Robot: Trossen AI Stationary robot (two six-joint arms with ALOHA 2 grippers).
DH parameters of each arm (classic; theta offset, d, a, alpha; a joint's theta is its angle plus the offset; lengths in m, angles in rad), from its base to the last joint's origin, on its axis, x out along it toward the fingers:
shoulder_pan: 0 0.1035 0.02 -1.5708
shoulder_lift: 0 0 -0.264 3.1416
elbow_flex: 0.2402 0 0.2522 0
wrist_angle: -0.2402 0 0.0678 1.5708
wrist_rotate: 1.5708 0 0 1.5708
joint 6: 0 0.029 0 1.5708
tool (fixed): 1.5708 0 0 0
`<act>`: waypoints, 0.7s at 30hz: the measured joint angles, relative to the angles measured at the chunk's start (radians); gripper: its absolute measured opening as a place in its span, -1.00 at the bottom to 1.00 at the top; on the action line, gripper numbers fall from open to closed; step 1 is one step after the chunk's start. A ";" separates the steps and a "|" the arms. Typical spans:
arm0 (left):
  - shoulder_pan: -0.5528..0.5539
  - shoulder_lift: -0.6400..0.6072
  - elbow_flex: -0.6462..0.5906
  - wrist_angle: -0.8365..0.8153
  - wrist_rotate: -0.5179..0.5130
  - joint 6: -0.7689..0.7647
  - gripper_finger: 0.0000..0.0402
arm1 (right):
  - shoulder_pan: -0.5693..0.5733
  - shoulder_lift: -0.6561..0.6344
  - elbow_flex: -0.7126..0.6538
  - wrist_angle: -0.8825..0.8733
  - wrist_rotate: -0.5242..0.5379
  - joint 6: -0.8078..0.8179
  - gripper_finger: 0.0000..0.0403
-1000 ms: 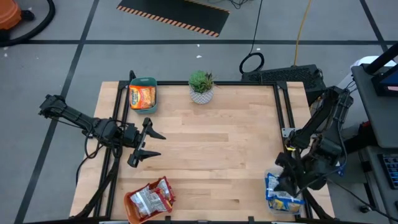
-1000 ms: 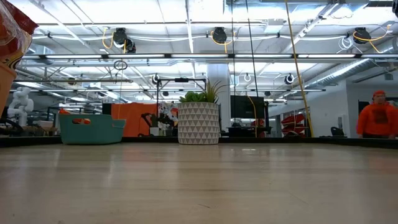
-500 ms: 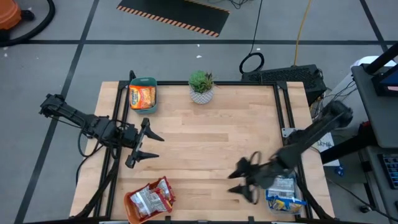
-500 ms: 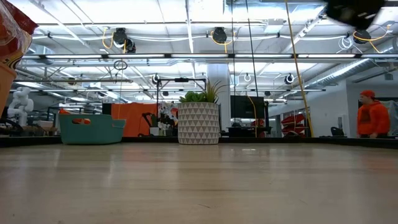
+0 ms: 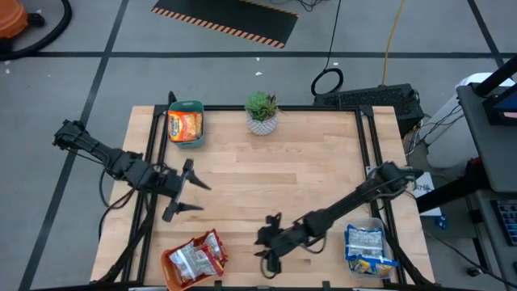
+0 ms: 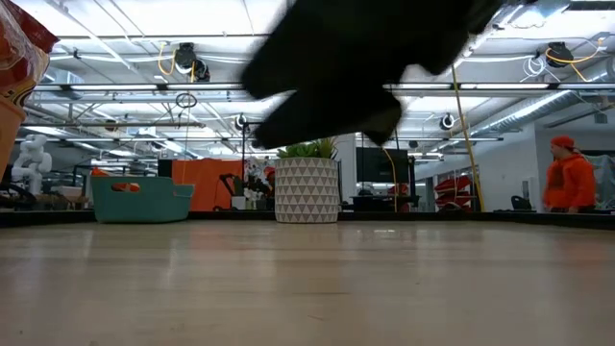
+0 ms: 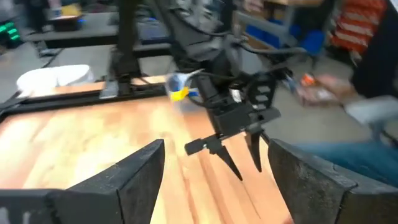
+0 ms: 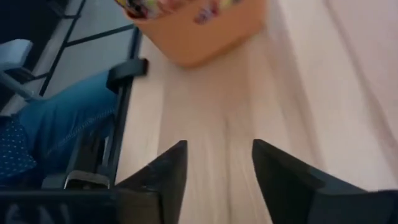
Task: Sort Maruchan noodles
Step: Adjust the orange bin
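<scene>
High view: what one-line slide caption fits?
Noodle packets sorted into three corner bins; right gripper reaches empty across the table, left gripper open.

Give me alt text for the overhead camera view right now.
Both arms hover empty over a wooden table: left gripper open, right gripper open near the front edge. Noodle packets fill a teal bin, orange bin and clear bin.

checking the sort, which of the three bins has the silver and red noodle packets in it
The orange bin at the table's near left corner. The teal bin at the far left holds an orange packet, and the clear bin at the near right holds blue-and-yellow ones.
</scene>
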 joint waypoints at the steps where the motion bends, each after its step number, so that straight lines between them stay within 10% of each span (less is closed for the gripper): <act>1: -0.020 0.000 0.000 -0.007 -0.001 0.019 0.41 | -0.003 0.030 0.028 0.014 -0.007 -0.026 -0.20; 21: -0.159 0.000 0.000 0.104 -0.100 0.080 0.24 | -0.042 0.380 0.186 0.547 0.003 -0.244 -0.73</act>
